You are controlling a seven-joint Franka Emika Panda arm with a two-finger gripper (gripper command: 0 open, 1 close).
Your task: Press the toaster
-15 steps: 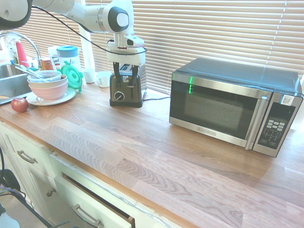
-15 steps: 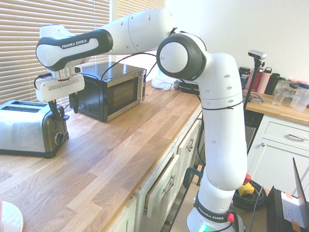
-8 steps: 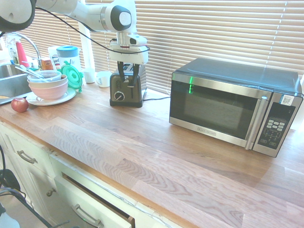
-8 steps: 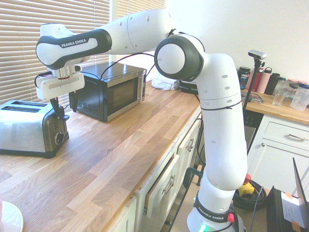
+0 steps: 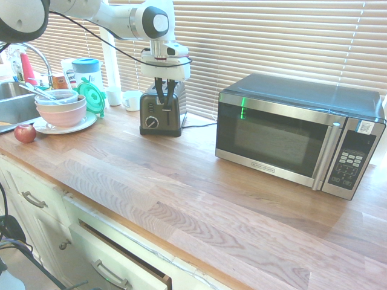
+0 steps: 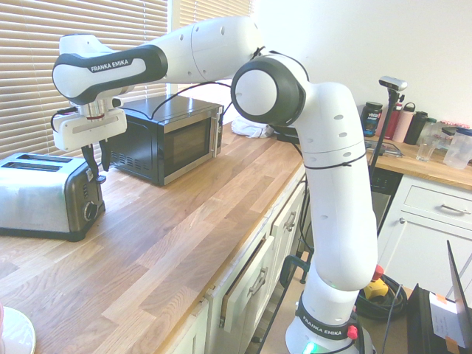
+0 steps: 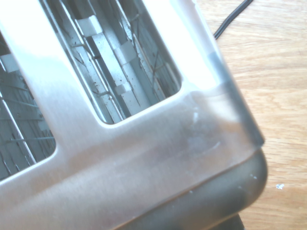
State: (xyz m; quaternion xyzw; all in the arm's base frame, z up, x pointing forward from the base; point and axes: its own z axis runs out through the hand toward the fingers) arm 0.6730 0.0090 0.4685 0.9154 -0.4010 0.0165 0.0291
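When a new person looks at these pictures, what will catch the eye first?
Probably the big white arm, reaching across the wooden counter, its gripper down at the toaster's front. Next, the large black-and-steel microwave, near the window blinds.

Bright daylight through the blinds (image 5: 254, 36); wrist view washed with glare, seemingly slightly soft.

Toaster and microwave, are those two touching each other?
Apart: the first exterior view shows bare wooden counter between the toaster and the microwave.
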